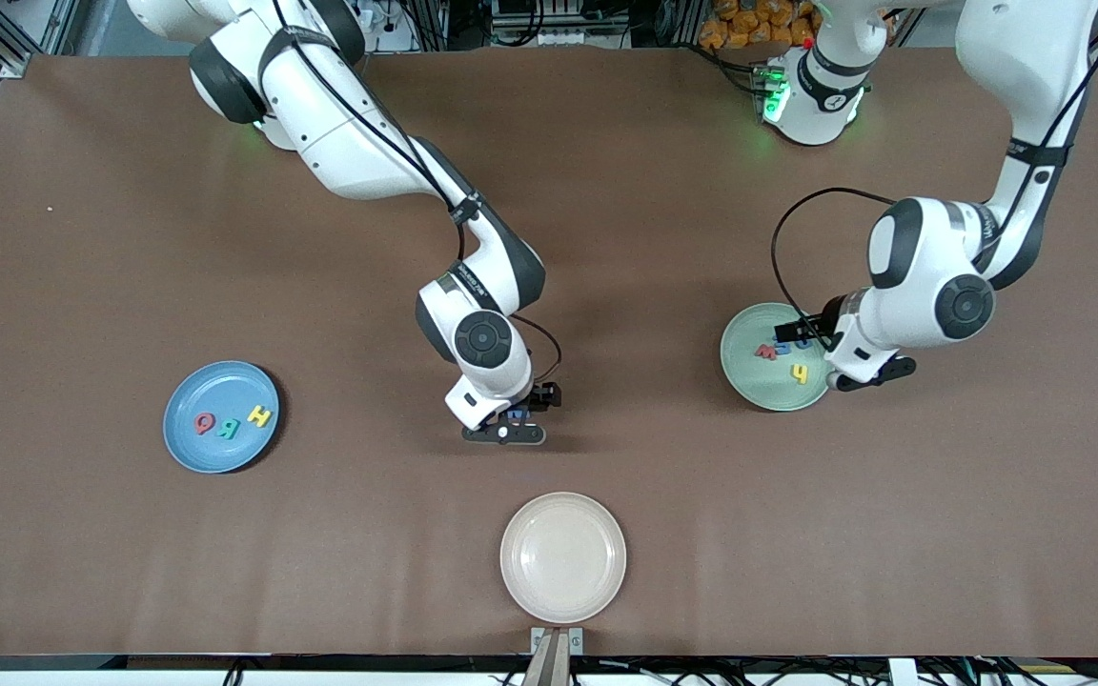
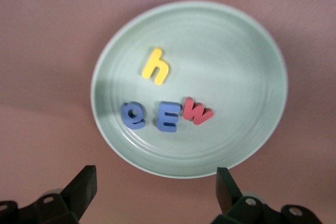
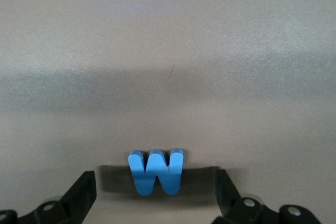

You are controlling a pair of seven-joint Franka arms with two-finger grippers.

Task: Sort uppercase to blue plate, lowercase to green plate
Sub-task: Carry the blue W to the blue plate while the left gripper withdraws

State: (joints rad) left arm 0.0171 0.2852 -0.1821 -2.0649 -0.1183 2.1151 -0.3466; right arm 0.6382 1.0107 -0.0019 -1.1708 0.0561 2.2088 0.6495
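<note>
Brown cloth covers the whole desk (image 1: 130, 238), with the arm bases along its top edge in the front view. Toward the right arm's end sits the blue plate (image 1: 189, 446); on it lie a red Q (image 1: 205, 423), a teal R (image 1: 228, 427) and a yellow H (image 1: 259, 416) in a row. Toward the left arm's end sits the green plate (image 1: 747, 381), and a cream plate (image 1: 522, 581) lies near the middle of the bottom edge, nearest the front camera.

From the front, the right arm reaches to mid-desk with its gripper (image 1: 514, 417) low over the cloth, and only a speck of blue shows there. The right wrist view makes it plain: a blue W (image 3: 156, 171) rests on the cloth between the wide-open fingers (image 3: 79, 195), which do not touch it.

The left gripper (image 1: 802, 333) hangs over the green plate's edge. In the front view the arm hides part of the plate, and only a red w (image 1: 765, 352), a yellow h (image 1: 800, 373) and a bit of blue can be seen. The left wrist view shows the full plate (image 2: 252, 66) with four letters: the yellow h (image 2: 156, 66), and below it in a row a blue a (image 2: 133, 115), a blue E (image 2: 168, 116) and the red w (image 2: 196, 111), the E and w touching. The left fingers (image 2: 81, 190) are spread wide and hold nothing.
</note>
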